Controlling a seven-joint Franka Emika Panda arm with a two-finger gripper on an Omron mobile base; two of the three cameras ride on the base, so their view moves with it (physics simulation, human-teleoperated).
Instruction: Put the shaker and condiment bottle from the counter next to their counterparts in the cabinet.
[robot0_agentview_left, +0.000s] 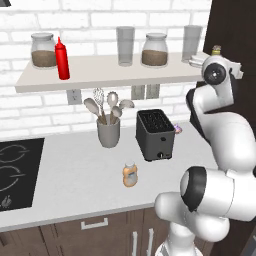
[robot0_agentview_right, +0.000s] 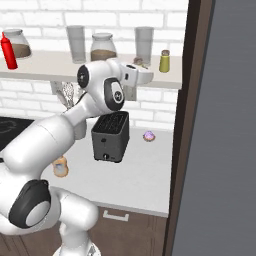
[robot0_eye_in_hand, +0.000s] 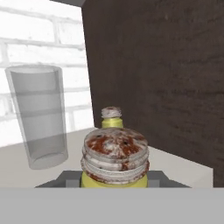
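Note:
In the hand view my gripper (robot0_eye_in_hand: 114, 177) is shut on the shaker (robot0_eye_in_hand: 115, 151), an olive-yellow cylinder with a brown speckled cap. It is held over the right end of the cabinet shelf (robot0_eye_in_hand: 175, 164). Its counterpart shaker (robot0_eye_in_hand: 111, 117) stands upright just behind it. In the right base view my gripper (robot0_agentview_right: 140, 64) holds the shaker a little left of that counterpart (robot0_agentview_right: 164, 61). The red squeeze bottle (robot0_agentview_left: 62, 59) stands at the shelf's left end. Down on the counter (robot0_agentview_left: 75, 175) the orange condiment bottle (robot0_agentview_left: 129, 175) stands upright in front of the toaster.
A tall glass (robot0_eye_in_hand: 37, 113) stands left of the shakers. A dark wood panel (robot0_agentview_right: 220, 125) closes off the shelf's right end. Two jars (robot0_agentview_left: 154, 50) and another glass (robot0_agentview_left: 125, 46) share the shelf. A black toaster (robot0_agentview_left: 155, 134), a utensil holder (robot0_agentview_left: 108, 131) and a hob (robot0_agentview_left: 15, 172) are on the counter.

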